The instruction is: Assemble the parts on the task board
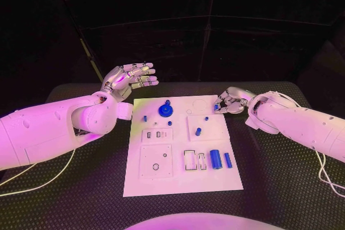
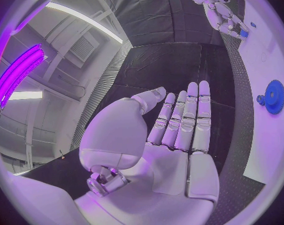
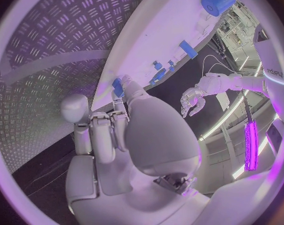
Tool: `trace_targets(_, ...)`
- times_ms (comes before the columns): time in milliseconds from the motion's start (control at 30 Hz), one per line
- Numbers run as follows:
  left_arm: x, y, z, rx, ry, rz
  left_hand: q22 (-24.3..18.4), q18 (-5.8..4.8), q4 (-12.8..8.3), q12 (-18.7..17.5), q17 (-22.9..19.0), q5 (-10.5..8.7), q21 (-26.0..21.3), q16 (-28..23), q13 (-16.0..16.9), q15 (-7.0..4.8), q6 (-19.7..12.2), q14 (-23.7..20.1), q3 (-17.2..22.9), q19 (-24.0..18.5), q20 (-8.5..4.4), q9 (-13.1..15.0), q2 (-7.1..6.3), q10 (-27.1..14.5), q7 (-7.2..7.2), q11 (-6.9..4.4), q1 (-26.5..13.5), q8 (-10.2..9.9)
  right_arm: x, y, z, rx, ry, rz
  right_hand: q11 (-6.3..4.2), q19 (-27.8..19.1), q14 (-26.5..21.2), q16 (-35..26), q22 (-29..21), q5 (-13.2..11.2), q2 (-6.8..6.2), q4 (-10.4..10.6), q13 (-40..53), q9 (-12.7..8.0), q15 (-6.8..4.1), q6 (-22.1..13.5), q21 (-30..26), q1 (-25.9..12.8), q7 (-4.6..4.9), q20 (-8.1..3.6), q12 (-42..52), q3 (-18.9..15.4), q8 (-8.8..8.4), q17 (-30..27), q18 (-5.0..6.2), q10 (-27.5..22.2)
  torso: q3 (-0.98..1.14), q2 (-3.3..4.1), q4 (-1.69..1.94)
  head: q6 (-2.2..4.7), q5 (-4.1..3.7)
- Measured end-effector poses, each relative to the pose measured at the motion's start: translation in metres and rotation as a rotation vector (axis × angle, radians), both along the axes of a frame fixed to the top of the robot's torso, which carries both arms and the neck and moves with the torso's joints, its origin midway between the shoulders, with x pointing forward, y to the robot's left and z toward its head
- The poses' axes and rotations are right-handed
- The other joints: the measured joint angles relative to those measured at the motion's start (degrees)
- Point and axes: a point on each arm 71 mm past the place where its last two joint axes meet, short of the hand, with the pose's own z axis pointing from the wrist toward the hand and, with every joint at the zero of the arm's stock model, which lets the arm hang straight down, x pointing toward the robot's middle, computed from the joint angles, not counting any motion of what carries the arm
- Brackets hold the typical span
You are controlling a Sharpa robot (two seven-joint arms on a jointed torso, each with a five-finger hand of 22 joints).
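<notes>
Nearest the robot, toward the board's (image 1: 180, 185) four o'clock, a blue cylinder (image 1: 215, 157) and bar (image 1: 228, 160) lie loose, waiting. Farther up, the gear (image 1: 166, 110) sits at twelve. At two o'clock the right hand (image 1: 229, 102) pinches a small blue part (image 1: 216, 107) over the board's far corner, so placement looks underway; next it needs aligning over a socket. At eleven, the left hand (image 1: 129, 76) hovers, fingers straight and empty.

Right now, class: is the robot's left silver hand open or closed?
Open. The left silver hand holds nothing; its fingers lie straight and extended, palm bare, beside the white task board.
</notes>
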Motion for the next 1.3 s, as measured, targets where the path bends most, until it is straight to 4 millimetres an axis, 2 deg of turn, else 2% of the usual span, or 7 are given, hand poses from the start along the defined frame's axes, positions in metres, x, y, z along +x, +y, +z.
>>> trace_targets(100, 0.0, 0.0, 0.0, 0.0, 0.0, 0.0, 0.0, 0.0, 0.0, 0.0, 0.0, 0.0, 0.0, 0.0, 0.0, 0.0, 0.0, 0.0, 0.0, 0.0, 0.0, 0.0, 0.0, 0.0, 0.0, 0.0, 0.0, 0.0, 0.0, 0.0, 0.0, -0.001, -0.002, 0.0, -0.4, 0.21, 0.08, 0.0, 0.09, -0.09, 0.17, -0.07, -0.09, -0.01, -0.33, 0.86, 0.0, -0.05, -0.34, -0.21, -0.03, 0.38, 0.41, 0.0, 0.0, 0.21, 0.0, -0.02, 0.0, -0.04, -0.01)
trace_targets(400, 0.0, 0.001, 0.0, 0.001, 0.001, 0.001, 0.01, 0.0, 0.0, 0.0, 0.01, 0.0, 0.0, 0.0, 0.0, 0.0, 0.0, 0.0, 0.0, 0.0, 0.0, 0.0, 0.0, 0.0, 0.0, 0.0, 0.0, 0.0, -0.004, 0.005, 0.002, 0.01, -0.026, 0.009, -0.81, 0.42, 0.09, 0.0, 0.16, -0.4, 0.7, -0.11, -0.03, 0.02, -0.74, 1.14, 0.0, -0.26, -0.07, -0.42, 0.29, 0.86, 0.88, -0.01, 0.0, 0.22, -0.01, -0.03, -0.03, -0.05, 0.0)
trace_targets(533, 0.0, 0.001, 0.0, 0.001, 0.002, 0.002, 0.01, 0.0, 0.0, 0.0, 0.01, 0.0, 0.0, 0.0, 0.0, 0.0, 0.0, 0.0, 0.0, 0.0, 0.0, 0.0, 0.0, 0.0, 0.0, 0.0, 0.0, 0.0, -0.011, 0.008, 0.007, 0.027, -0.053, 0.015, -0.92, 0.42, 0.08, 0.0, 0.22, -0.42, 0.94, -0.08, 0.06, 0.02, -0.74, 1.14, 0.0, -0.37, -0.07, -0.42, 0.3, 0.9, 0.88, -0.01, 0.0, 0.1, -0.02, -0.11, -0.08, -0.03, 0.04)
trace_targets(667, 0.0, 0.002, 0.0, 0.002, 0.002, 0.003, 0.01, 0.0, 0.0, 0.0, 0.01, 0.0, 0.0, 0.0, 0.0, 0.0, 0.0, 0.0, 0.0, 0.0, 0.0, 0.0, 0.0, 0.0, 0.0, 0.0, 0.0, 0.0, -0.021, 0.019, 0.016, 0.055, -0.082, 0.025, -1.01, 0.42, 0.09, 0.22, 0.3, -0.54, 1.09, -0.08, 0.04, 0.02, -0.73, 1.13, 0.22, -0.5, -0.07, -0.42, 0.3, 1.18, 0.89, -0.01, 0.01, 0.01, -0.12, -0.24, -0.09, 0.05, 0.05)
trace_targets(1033, -0.001, 0.002, 0.0, 0.002, 0.003, 0.002, -0.04, 0.0, 0.0, 0.0, 0.01, 0.0, 0.0, 0.0, 0.0, 0.0, 0.0, 0.0, 0.0, 0.0, 0.0, 0.0, 0.23, 0.0, 0.0, 0.0, -0.22, 0.0, -0.047, 0.081, 0.032, 0.135, -0.085, 0.07, -1.01, 0.41, 0.08, 0.22, 0.28, -0.72, 1.12, -0.08, 0.01, 0.02, -0.73, 1.13, 0.22, -0.52, -0.08, -0.41, 0.3, 1.18, 0.89, -0.01, 0.0, 0.01, -0.43, -0.67, 0.0, 0.11, 0.29)
trace_targets(1167, 0.0, 0.001, 0.0, 0.002, 0.003, 0.001, -0.04, 0.0, 0.0, 0.0, 0.01, 0.0, 0.0, 0.0, 0.0, 0.21, 0.0, 0.21, 0.0, 0.0, 0.0, 0.0, 0.23, 0.0, 0.0, 0.0, -0.22, 0.0, -0.053, 0.109, 0.034, 0.146, -0.078, 0.103, -1.0, 0.62, 0.08, 0.22, 0.16, -0.74, 1.12, -0.08, 0.02, 0.02, -0.73, 1.11, 0.22, -0.52, -0.1, -0.62, 0.3, 1.18, 0.89, -0.01, 0.0, 0.01, -0.58, -0.83, 0.16, -0.1, 0.76)
trace_targets(1300, 0.0, 0.0, 0.0, 0.001, 0.003, -0.002, -0.04, 0.0, 0.0, 0.0, 0.01, 0.0, 0.0, 0.0, 0.0, 0.21, 0.0, 0.21, 0.0, 0.0, 0.0, 0.0, 0.23, 0.0, 0.0, 0.0, -0.22, 0.0, -0.06, 0.134, 0.035, 0.138, -0.089, 0.147, -1.0, 0.56, 0.06, 0.22, 0.16, -0.51, 1.11, -0.08, 0.02, 0.02, -0.75, 1.06, 0.22, -0.52, -0.14, -0.67, 0.3, 1.18, 0.89, -0.01, 0.0, 0.01, -0.62, -0.9, 0.21, -0.35, 1.37)
